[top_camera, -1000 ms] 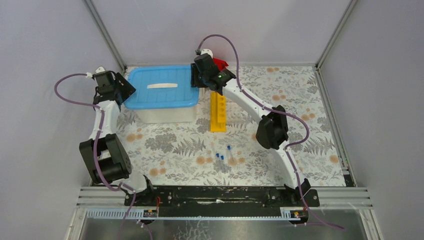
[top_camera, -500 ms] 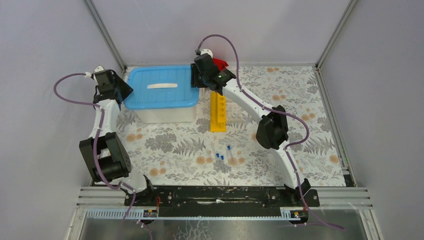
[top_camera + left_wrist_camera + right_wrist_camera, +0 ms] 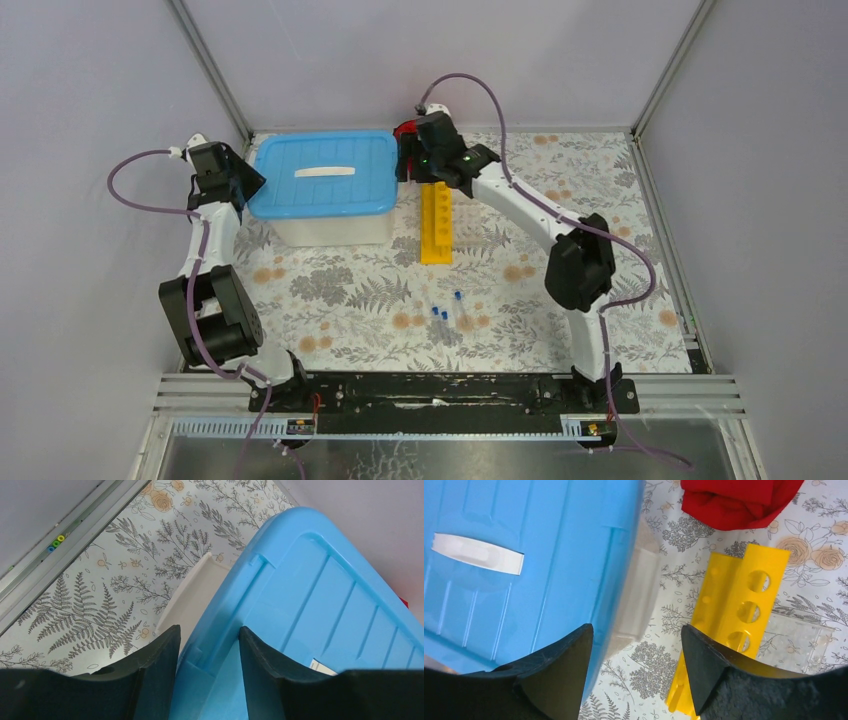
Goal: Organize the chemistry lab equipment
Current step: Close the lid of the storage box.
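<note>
L hand (image 3: 208,631) gripping blue lid (image 3: 320,575), R hand (image 3: 635,628) open empty, clear holder (image 3: 796,637) wrist-cam only

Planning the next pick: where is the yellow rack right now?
In the top view, the yellow rack lies mid-table, just right of the blue-lidded tub, beyond the loose blue-capped tubes.

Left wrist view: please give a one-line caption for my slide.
Left gripper straddling the rim of the blue lid on the white tub.
</note>
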